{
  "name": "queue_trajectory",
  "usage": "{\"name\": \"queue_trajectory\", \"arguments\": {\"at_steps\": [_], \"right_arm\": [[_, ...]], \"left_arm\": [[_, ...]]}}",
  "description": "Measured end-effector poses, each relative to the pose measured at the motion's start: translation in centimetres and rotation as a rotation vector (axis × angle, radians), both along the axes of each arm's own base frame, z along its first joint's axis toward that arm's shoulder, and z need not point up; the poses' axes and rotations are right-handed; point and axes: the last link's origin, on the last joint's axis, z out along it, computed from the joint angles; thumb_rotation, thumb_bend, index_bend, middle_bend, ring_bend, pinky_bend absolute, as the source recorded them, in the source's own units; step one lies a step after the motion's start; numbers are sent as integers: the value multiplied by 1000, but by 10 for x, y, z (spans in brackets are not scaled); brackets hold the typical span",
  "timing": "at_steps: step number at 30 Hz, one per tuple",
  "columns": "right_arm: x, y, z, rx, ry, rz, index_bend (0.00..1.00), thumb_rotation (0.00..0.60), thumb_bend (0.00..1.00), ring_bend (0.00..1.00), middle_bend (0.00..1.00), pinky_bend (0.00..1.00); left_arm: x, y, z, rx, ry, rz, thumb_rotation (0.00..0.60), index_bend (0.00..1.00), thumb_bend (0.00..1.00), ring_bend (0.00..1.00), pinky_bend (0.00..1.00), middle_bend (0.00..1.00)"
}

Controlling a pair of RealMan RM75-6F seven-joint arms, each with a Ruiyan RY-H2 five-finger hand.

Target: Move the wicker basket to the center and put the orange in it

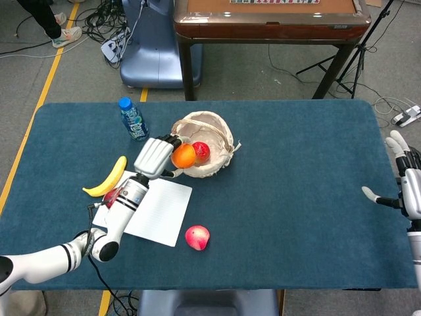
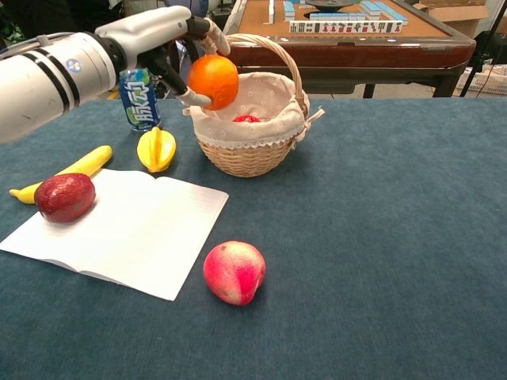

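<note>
My left hand point(image 1: 155, 157) point(image 2: 162, 39) holds the orange point(image 1: 183, 156) point(image 2: 213, 81) in the air over the left rim of the wicker basket point(image 1: 217, 163) point(image 2: 247, 150). The basket has a cloth lining and a tall handle, and stands a little left of the table's middle. A red fruit point(image 1: 200, 151) point(image 2: 246, 119) lies inside it. My right hand point(image 1: 409, 181) hangs open at the table's right edge, holding nothing.
An open notebook point(image 1: 158, 214) point(image 2: 127, 229) lies front left with a dark red fruit point(image 2: 64, 197) on it. A banana point(image 1: 106, 178), a yellow starfruit point(image 2: 156, 149) and a water bottle point(image 1: 133, 119) stand left of the basket. A peach point(image 1: 197, 237) point(image 2: 234, 271) lies near the front.
</note>
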Motion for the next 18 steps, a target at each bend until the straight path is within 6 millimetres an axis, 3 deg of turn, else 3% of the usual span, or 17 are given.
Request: {"name": "queue_trajectory", "arguments": {"at_steps": [4, 10, 18], "right_arm": [[-2, 1, 2, -4, -4, -4, 0, 600, 137, 0, 0, 1], [-2, 0, 3, -3, -3, -1, 0, 600, 137, 0, 0, 1], [-4, 1, 7, -7, 26, -4, 0, 600, 175, 0, 17, 61]], "left_arm": [[2, 1, 0, 30, -5, 8, 600, 144, 155, 201, 423, 163], [-2, 2, 6, 53, -11, 36, 600, 142, 148, 198, 410, 157], [-34, -18, 30, 51, 57, 98, 600, 136, 148, 199, 381, 157]]}}
